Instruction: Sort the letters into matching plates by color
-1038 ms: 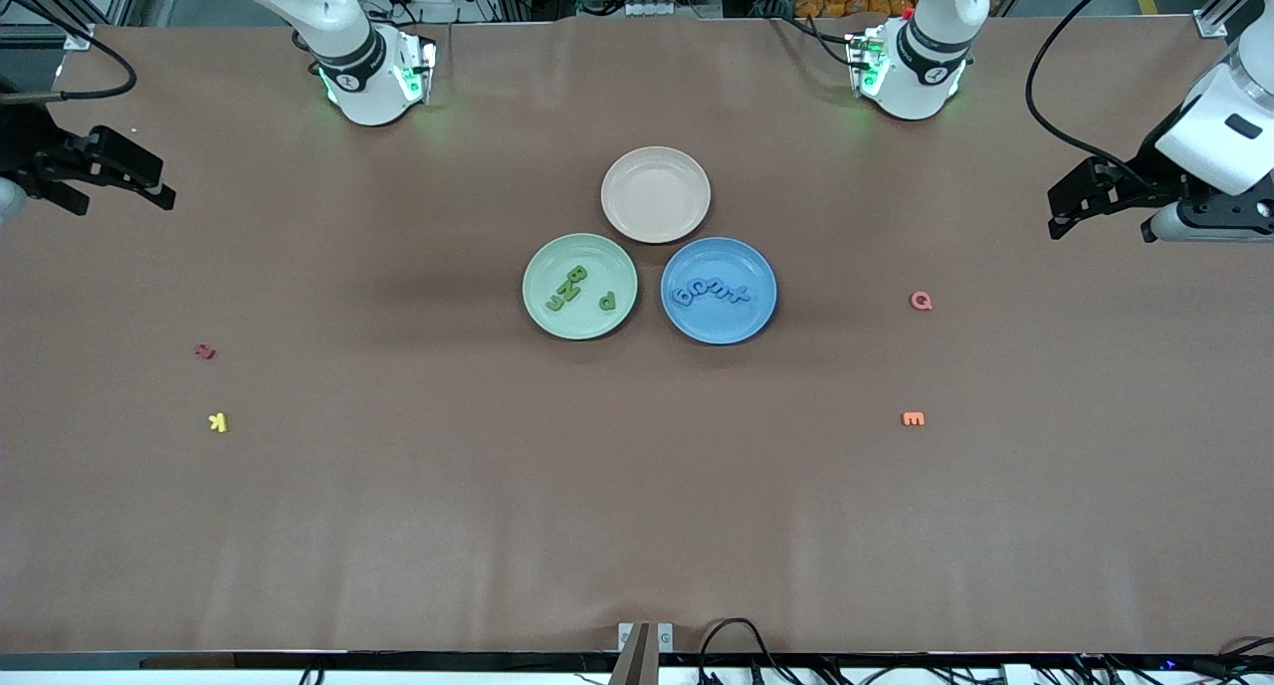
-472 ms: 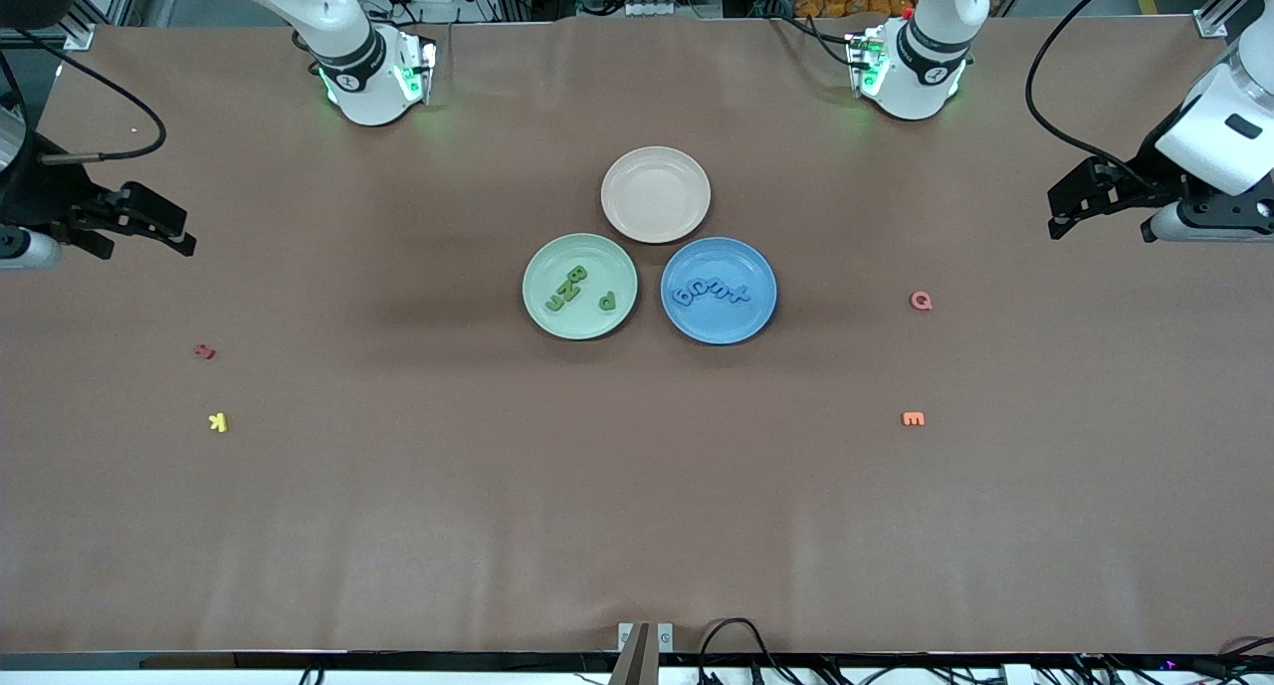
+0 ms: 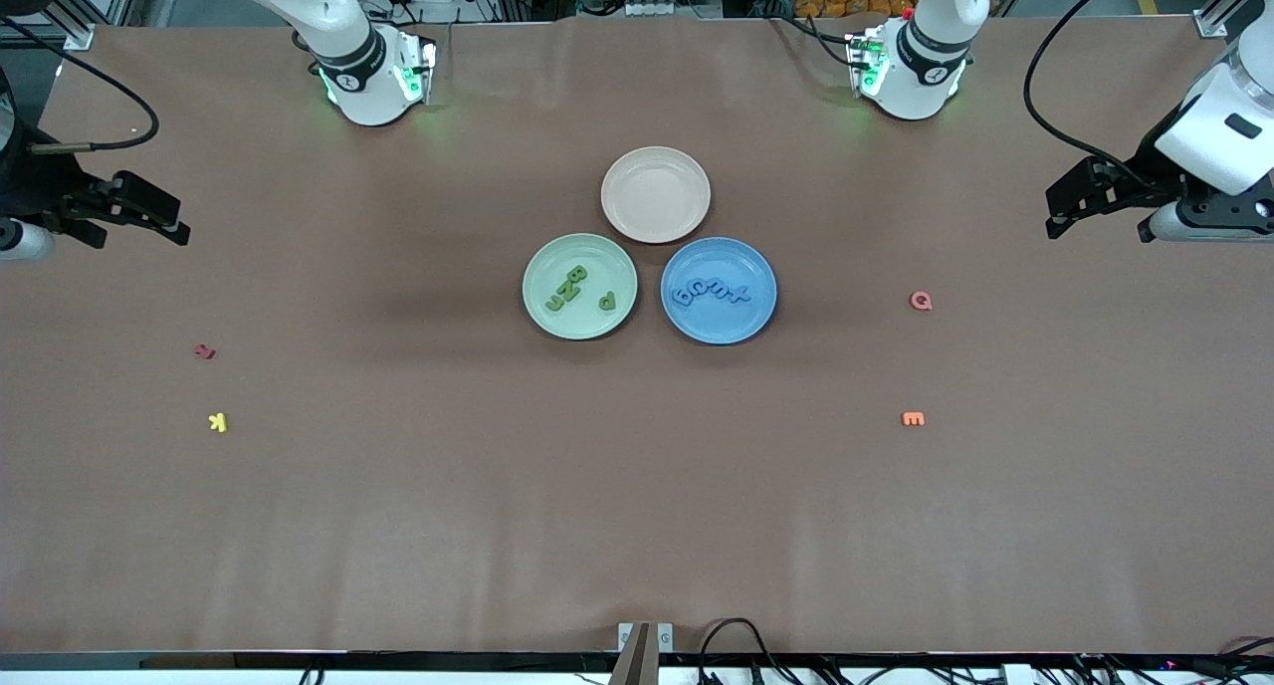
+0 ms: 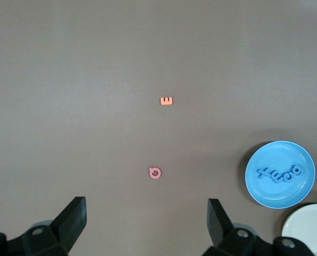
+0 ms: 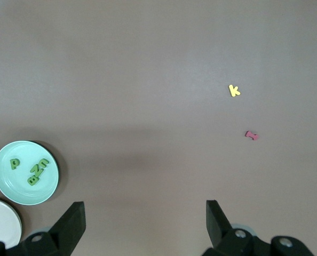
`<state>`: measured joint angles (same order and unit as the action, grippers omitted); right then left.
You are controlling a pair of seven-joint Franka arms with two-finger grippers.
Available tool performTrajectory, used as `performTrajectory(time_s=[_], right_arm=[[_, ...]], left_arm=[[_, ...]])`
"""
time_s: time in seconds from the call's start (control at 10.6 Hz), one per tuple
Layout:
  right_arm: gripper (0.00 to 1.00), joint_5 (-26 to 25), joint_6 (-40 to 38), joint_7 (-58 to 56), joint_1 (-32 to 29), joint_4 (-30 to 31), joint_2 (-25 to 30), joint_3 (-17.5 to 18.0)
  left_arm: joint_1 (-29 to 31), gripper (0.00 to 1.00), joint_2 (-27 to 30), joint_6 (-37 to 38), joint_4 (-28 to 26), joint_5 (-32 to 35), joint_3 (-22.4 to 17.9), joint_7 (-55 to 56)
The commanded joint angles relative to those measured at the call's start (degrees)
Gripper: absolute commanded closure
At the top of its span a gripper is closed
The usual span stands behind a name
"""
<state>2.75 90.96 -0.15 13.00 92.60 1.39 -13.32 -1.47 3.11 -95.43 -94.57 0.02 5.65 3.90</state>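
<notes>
My right gripper (image 3: 149, 212) had drifted back over the table's edge at its own end, jaws spread and empty; left gripper (image 3: 1070, 202) waited, likewise released. Green letters (image 3: 575, 289) lay in the green plate (image 3: 537, 312), blue letters (image 3: 711, 293) in the blue plate (image 3: 719, 327). Sorting judged complete.

The left gripper (image 4: 146, 221), its two black fingers (image 4: 73, 216) spread wide and empty, hangs over the brown bench (image 4: 94, 64), where a small orange foam letter E (image 4: 166, 101) and a pink foam letter Q (image 4: 155, 173) lie apart, near a round blue plate (image 4: 254, 184) holding blue foam letters (image 4: 278, 174), with a beige plate (image 4: 308, 226) beside it.
</notes>
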Motion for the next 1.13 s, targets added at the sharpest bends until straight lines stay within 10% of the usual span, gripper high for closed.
performTrajectory(time_s=[0.0,1.04], right_arm=[[0.0,-1.07,-1.31,1.12,-0.26,-2.68,-0.77,0.4],[0.0,-1.25,-1.49,0.5,-5.97,-4.27,-1.21,5.41]], left_arm=[[0.33,0.0,0.58,0.33,-0.27,-1.43,0.07,-0.12],[0.24,0.0,0.58,0.25,-0.27,-1.51,0.07,-0.12]])
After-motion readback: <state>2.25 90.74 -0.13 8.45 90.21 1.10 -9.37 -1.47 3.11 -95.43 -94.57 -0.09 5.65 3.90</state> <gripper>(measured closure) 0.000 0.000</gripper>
